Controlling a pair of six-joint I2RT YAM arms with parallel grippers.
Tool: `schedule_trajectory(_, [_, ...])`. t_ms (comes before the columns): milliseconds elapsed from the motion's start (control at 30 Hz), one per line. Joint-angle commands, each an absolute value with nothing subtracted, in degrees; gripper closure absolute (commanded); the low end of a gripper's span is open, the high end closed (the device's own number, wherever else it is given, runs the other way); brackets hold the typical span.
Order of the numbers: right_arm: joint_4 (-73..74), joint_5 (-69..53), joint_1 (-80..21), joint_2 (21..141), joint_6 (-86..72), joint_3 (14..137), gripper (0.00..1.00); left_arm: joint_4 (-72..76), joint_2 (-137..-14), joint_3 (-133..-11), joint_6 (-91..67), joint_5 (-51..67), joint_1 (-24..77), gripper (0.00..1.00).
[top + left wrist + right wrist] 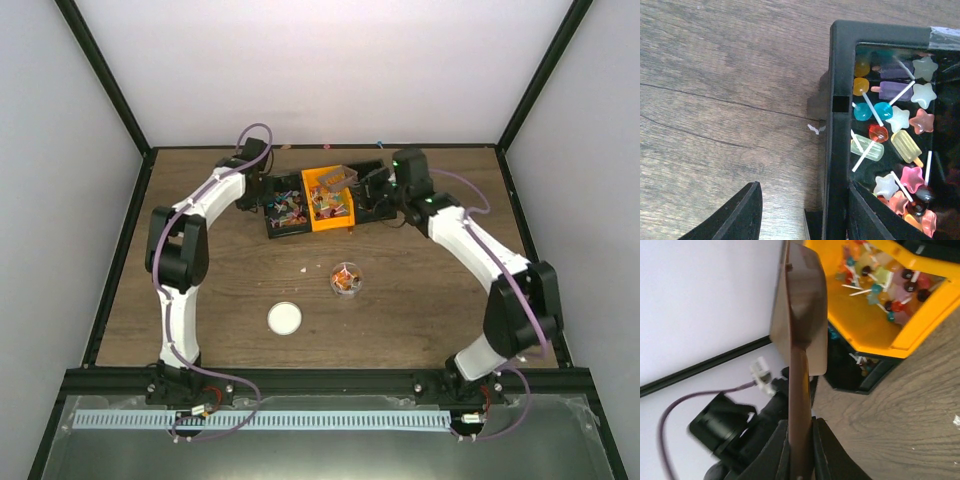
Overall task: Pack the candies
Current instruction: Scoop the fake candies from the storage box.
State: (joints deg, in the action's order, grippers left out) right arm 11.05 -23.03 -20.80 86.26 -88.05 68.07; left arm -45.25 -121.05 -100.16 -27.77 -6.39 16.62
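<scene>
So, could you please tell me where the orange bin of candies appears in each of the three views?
Top external: the orange bin sits at the table's far middle, right of the black bin.
Left wrist: not in it; only the black bin shows.
Right wrist: upper right, behind the brown scoop held by the right gripper.
Shared landmark: the wooden table.

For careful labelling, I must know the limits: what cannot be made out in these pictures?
- Top view: candies in the round jar, too small to count.
- Left wrist view: black bin, cut off by the right and bottom edges.
- Right wrist view: inside of the brown scoop, seen edge-on, so its load is hidden by its own wall.
</scene>
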Motion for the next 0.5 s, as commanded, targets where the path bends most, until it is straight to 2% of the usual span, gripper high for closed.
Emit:
schedule_trajectory(0, [20.13,-17.43,-22.59,92.09,-92.14,74.77,0.99,-45.79,-122.82,-102.03,-29.5,-9.92,16.51,0.54])
schedule_trajectory(167, [26.01,-16.47,-23.15,97.64,-94.16,80.2,0.99,-45.11,-123.87,-102.13,-30.42,-9.85,16.55,0.58])
schedule_trajectory(467, [34.73,-14.8,-25.83,107.01,-93.15,91.62,0.99,-45.08,-125.16,-102.35,-31.66,-8.88,16.61,0.76])
